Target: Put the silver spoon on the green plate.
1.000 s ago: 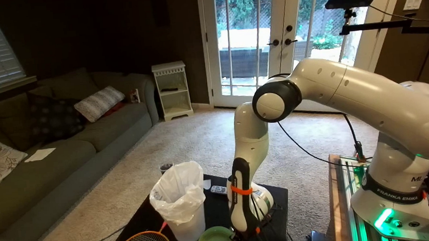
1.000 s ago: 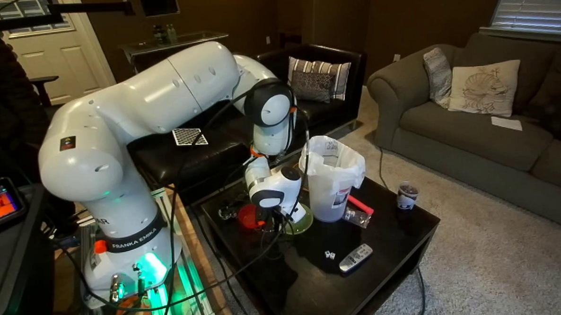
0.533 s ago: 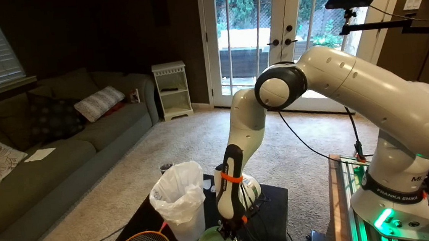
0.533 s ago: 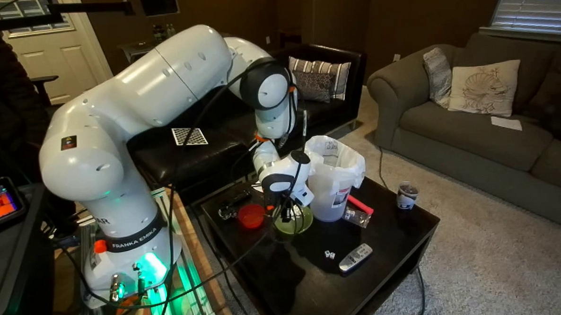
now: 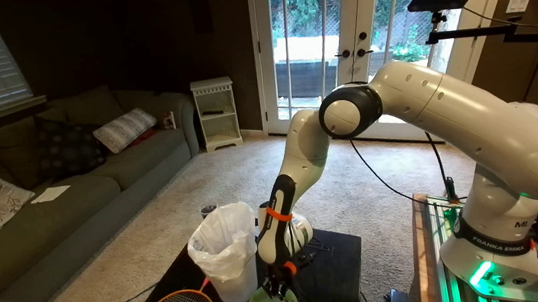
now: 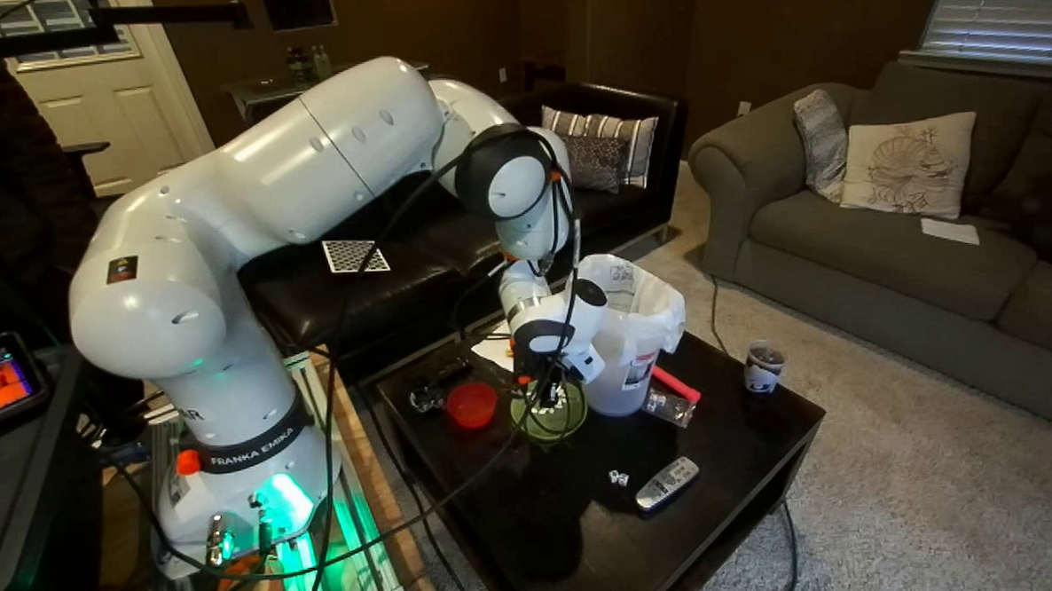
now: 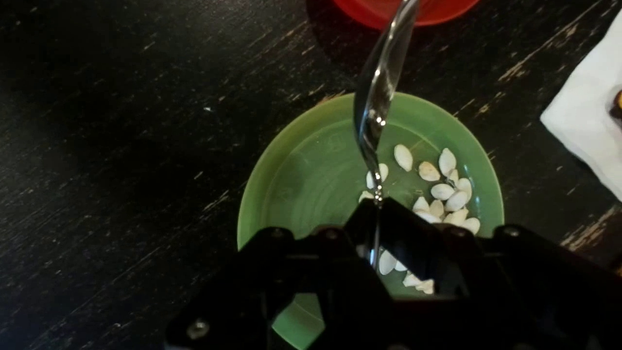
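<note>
Our claw (image 7: 376, 214) grips the spoon (image 7: 376, 92) over the plate (image 7: 311, 180). We see the remote (image 6: 667, 484) only in an exterior view; the plate's table (image 6: 736, 437) stands apart from a grey couch (image 6: 888, 253).

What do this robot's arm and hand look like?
The glossy white, rounded arm has a round black-and-white joint, an orange strap, black cables and a black base collar reading FRANKA EMIKA. The black mechanical hand shows small screws.

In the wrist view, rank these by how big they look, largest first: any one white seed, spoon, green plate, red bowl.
1. Green plate
2. Spoon, nearer the camera
3. White seed
Unranked: the red bowl, cut off by the top edge.
</note>
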Motion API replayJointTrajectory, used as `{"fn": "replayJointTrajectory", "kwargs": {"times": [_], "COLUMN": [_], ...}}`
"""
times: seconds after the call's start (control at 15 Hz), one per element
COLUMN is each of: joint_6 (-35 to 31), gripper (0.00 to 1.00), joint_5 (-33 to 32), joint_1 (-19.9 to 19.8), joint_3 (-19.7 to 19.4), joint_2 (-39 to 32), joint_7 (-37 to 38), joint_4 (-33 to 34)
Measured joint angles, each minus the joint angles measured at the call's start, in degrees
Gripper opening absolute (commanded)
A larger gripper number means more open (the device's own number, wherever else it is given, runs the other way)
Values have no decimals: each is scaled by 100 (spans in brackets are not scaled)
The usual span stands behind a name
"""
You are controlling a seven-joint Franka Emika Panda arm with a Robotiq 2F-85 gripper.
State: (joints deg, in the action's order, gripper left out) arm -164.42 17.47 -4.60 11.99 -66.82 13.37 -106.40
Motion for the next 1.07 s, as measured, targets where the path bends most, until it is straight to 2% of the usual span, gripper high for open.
{"fn": "replayJointTrajectory", "kwargs": {"times": [0.4, 0.47, 0.53, 0.6, 0.8, 1.07], "joint_6": [160, 165, 166, 162, -98, -1011], "gripper": [3, 36, 36, 42, 63, 90], "joint_5": [71, 76, 76, 76, 76, 75], "joint_1": [-132, -131, -131, -128, -115, -107], "joint_3": [-31, -43, -49, -50, 0, 191], "joint_2": [-733, -866, -990, -1100, -1260, -1229], "joint_7": [16, 16, 16, 16, -29, -105], "joint_4": [783, 884, 968, 1038, 1080, 736]}}
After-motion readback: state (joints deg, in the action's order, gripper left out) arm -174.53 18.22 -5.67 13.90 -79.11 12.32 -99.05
